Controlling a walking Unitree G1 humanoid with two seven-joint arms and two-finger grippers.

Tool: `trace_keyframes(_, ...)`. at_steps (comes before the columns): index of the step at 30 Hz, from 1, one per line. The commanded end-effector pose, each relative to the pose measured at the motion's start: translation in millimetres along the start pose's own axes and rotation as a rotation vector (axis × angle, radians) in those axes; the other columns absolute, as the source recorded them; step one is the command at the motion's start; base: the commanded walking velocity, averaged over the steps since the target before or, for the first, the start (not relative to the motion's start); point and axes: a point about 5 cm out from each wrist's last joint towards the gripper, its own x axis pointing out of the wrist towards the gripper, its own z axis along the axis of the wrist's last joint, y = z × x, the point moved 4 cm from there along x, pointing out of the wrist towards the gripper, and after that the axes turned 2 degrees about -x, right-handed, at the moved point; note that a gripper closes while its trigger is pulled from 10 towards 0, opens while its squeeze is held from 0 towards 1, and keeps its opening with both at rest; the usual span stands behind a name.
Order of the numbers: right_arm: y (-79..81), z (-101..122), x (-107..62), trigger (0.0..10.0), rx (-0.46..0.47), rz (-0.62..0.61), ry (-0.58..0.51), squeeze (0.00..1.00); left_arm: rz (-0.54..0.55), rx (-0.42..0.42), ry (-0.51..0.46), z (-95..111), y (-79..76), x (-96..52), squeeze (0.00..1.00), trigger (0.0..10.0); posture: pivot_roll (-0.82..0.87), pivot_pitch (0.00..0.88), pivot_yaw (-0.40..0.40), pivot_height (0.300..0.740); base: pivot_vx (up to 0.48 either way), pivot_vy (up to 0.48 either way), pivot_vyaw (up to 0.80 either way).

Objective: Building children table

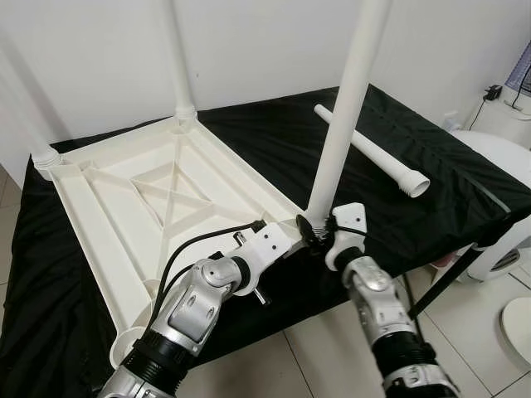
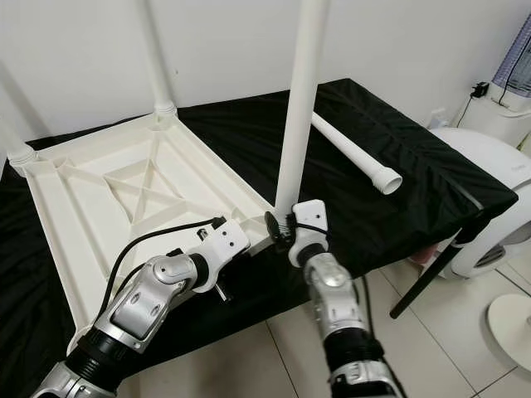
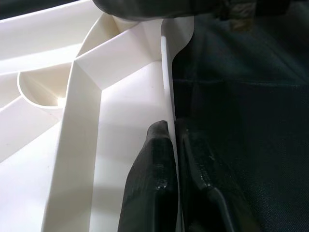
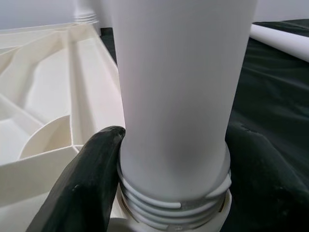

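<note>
A white tabletop [image 1: 108, 215] lies upside down on a black-covered table. Two white legs [image 1: 178, 58] stand in its far corners. A third leg [image 1: 344, 116] stands upright in the near right corner socket, and its screw threads [image 4: 174, 205] still show above the socket. My right gripper [image 1: 314, 234] is shut around this leg's base, one black finger [image 4: 87, 183] on each side. My left gripper [image 3: 171, 128] is shut on the tabletop's near rim [image 3: 165, 77], just left of that corner. A fourth leg [image 1: 373, 153] lies loose on the cloth to the right.
The black cloth [image 1: 274, 141] hangs over the table's near edge above a tiled floor [image 1: 315, 348]. A white appliance [image 1: 498, 166] and a white disc [image 1: 518, 327] on the floor stand to the right. A black table strut [image 1: 444, 286] slants down there. A white wall is behind.
</note>
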Motion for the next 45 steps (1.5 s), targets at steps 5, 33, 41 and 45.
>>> trace_keyframes(5,11.2,14,1.8,10.0,0.048,-0.143,-0.054,0.00,-0.045,0.026,-0.033,9,-11.7,3.1,0.00,10.0,-0.12,0.024,0.042,0.740,0.000,0.000,0.00)
trace_keyframes(33,10.1,18,-3.8,10.0,0.027,-0.218,-0.059,1.00,-0.037,0.022,-0.035,10,-10.0,3.7,0.00,10.0,-0.12,0.038,0.046,0.740,0.000,0.000,0.00)
trace_keyframes(41,8.3,11,-10.1,10.0,0.036,-0.081,-0.053,0.00,-0.036,0.023,-0.035,10,-9.0,3.9,0.00,10.0,-0.13,0.043,0.048,0.740,0.000,0.000,0.00)
trace_keyframes(45,-4.1,7,-14.8,10.0,0.041,0.047,-0.043,0.00,-0.038,0.021,-0.035,10,-9.5,3.8,0.00,10.0,-0.13,0.049,0.048,0.740,0.000,0.000,0.00)
